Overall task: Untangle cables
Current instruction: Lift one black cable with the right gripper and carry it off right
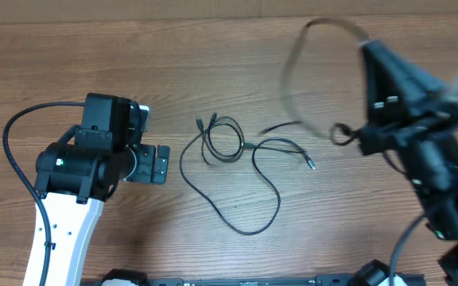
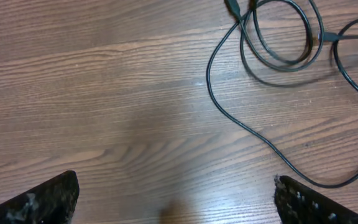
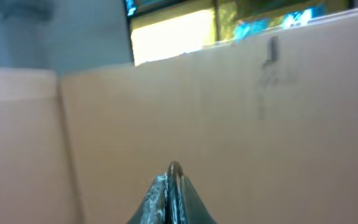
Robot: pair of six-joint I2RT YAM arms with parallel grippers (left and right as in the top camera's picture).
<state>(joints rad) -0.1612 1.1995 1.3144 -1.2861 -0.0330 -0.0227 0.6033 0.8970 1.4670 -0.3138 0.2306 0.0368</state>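
The right gripper (image 3: 174,171) is pressed together, apparently pinching a blurred cable loop (image 1: 293,79) raised off the surface (image 1: 133,63), its arm lifted. The left gripper (image 2: 176,183) hovers well above the table, fingers wide apart and empty, beside the other cables (image 1: 229,143) lying in loose loops.

We read this as a robotics lab bench, not a home. A white-and-black left arm (image 1: 62,171) and a black right arm (image 1: 420,135) work at a wood-grain table (image 1: 173,63) with thin black cables (image 1: 245,146) on it as test props. The right wrist view shows a plain tan board wall (image 3: 229,124) with bright lit panels (image 3: 173,31) above it, too blurred to identify.
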